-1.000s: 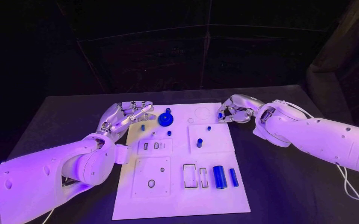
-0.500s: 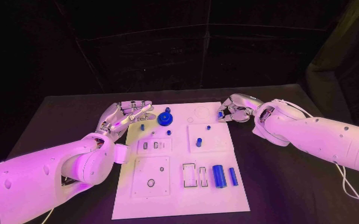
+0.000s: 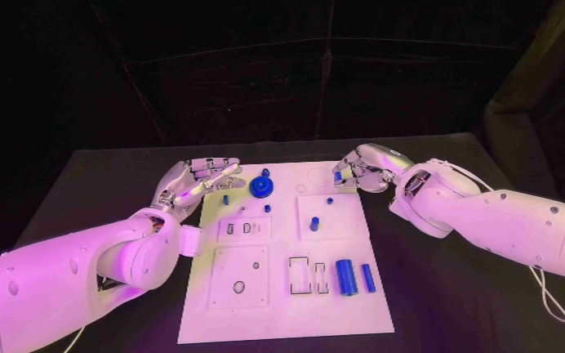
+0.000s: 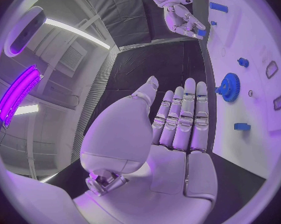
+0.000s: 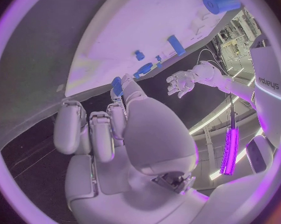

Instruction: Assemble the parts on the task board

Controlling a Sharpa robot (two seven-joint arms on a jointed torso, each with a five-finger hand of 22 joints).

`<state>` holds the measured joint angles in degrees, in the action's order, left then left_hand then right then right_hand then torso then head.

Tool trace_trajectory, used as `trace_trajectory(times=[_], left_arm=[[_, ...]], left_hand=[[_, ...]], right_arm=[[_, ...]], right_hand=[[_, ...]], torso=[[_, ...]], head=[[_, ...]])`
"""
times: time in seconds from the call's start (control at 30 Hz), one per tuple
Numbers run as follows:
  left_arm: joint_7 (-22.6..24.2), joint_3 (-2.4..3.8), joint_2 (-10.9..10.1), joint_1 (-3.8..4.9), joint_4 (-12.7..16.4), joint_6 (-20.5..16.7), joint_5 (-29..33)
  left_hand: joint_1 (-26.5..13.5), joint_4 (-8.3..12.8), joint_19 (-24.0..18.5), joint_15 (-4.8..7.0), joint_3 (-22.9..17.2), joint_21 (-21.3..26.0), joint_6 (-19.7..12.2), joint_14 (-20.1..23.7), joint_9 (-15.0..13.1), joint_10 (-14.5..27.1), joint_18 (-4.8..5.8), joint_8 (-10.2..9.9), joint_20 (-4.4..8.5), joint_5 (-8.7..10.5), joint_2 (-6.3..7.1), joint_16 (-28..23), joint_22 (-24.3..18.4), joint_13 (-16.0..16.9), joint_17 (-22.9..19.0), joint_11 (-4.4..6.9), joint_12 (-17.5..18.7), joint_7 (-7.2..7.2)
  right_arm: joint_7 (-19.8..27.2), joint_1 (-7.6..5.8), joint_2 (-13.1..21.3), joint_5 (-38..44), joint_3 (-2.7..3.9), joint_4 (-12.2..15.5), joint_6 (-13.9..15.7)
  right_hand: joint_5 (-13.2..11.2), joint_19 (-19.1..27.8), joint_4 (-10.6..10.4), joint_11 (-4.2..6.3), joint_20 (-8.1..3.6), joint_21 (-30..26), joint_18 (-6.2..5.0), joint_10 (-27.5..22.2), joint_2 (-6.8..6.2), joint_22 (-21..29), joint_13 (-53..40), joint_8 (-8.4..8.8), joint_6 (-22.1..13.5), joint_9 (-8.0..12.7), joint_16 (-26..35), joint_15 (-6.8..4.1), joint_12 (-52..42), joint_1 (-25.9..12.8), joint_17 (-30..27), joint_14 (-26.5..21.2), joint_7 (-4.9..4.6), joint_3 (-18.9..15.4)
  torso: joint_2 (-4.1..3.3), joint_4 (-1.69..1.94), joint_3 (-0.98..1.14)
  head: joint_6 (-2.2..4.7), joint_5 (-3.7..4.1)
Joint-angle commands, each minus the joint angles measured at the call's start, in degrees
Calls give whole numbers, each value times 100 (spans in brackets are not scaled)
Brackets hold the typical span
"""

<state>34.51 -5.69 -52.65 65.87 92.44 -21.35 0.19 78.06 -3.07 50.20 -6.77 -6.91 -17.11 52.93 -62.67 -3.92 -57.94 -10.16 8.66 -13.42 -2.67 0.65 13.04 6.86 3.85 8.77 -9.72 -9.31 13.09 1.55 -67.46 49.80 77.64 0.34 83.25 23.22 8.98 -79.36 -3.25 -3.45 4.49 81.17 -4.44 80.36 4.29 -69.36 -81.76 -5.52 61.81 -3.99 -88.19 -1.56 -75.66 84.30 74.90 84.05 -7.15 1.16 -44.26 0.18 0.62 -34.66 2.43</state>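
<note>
Black cloth covered the table [image 3: 106, 181] before me, with the white task board [image 3: 282, 320] lying down its middle. At the board's far-left corner I held my left hand [image 3: 197, 180] up off the surface, palm turned toward the board, fingers [image 4: 187, 109] straight and side by side with nothing in them; I judged it was parked there to stay clear of the work while keeping near the blue gear [image 3: 261, 186], which stood on the board just beside it. A small blue peg [image 3: 225, 200] sat close by, and further toward me were a blue pin [image 3: 314, 223] in its square plate, then a large blue cylinder [image 3: 345, 277] and a slimmer blue bar [image 3: 367, 278] lying side by side near two empty rectangular slots [image 3: 307, 276], probably the seats meant for them. At the board's far-right corner my right hand [image 3: 362, 168] hovered with its fingers [image 5: 93, 129] curled inward, and a small blue part [image 5: 117, 85] showed at the fingertips; it looked pinched there, though the view was too cramped for me to be certain. I reckoned that hand sat over the board's edge so the piece could go down into a nearby seat.
</note>
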Motion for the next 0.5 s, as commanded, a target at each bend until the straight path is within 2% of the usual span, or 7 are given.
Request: trace_trajectory(times=[0.03,0.17,0.27,0.33,0.5], left_arm=[[35,5,2,9,-10,70,36],[27,5,7,11,-51,76,167],[28,5,15,14,-84,85,210],[35,6,22,19,-109,90,226],[48,6,47,56,-194,99,245]], left_hand=[[15,23,43,-23,-3,20,29,-17,8,-37,-37,-25,-10,-20,-47,-27,-6,-7,8,-9,32,-1],[15,23,43,-23,-3,20,29,-17,8,-37,-37,-25,-10,-20,-47,-27,-6,-7,8,-9,32,-1],[15,23,43,-23,-3,20,29,-17,8,-37,-37,-25,-10,-20,-47,-27,-6,-7,8,-9,32,-1],[16,33,43,-24,-6,25,27,-16,9,-36,-37,-30,-11,-21,-53,-36,-12,-8,10,-11,41,2],[19,36,43,-23,-8,26,27,-16,9,-36,-37,-31,-11,-21,-54,-38,-13,-8,11,-11,43,2]], right_arm=[[-342,-26,-21,15,6,283,334],[-580,-40,-171,49,7,570,347],[-750,-43,-335,79,7,672,302],[-891,-43,-469,100,7,707,209],[-1142,-34,-860,142,3,715,-244]], right_hand=[[-23,-34,-6,145,-19,22,30,128,113,-8,476,-10,58,-7,-22,-42,25,38,1170,519,28,41],[-27,-34,-8,147,-20,21,29,127,122,-6,481,-5,60,-5,-22,-44,32,27,1171,519,30,65],[-22,-32,5,150,-22,19,28,127,124,0,482,-2,61,-4,-22,-46,35,34,1171,519,34,89],[-20,-30,12,151,-24,17,27,122,125,6,489,1,61,-2,-17,-47,44,37,1162,517,34,106],[-15,-24,24,150,-26,10,24,103,105,20,516,9,58,0,1,-49,78,28,1124,508,31,125]], torso=[[38,9,-22],[73,27,-40],[97,44,-44],[118,63,-54],[160,68,-76]], head=[[-41,-15],[-84,-28],[-125,-64],[-173,-88],[-269,-149]])
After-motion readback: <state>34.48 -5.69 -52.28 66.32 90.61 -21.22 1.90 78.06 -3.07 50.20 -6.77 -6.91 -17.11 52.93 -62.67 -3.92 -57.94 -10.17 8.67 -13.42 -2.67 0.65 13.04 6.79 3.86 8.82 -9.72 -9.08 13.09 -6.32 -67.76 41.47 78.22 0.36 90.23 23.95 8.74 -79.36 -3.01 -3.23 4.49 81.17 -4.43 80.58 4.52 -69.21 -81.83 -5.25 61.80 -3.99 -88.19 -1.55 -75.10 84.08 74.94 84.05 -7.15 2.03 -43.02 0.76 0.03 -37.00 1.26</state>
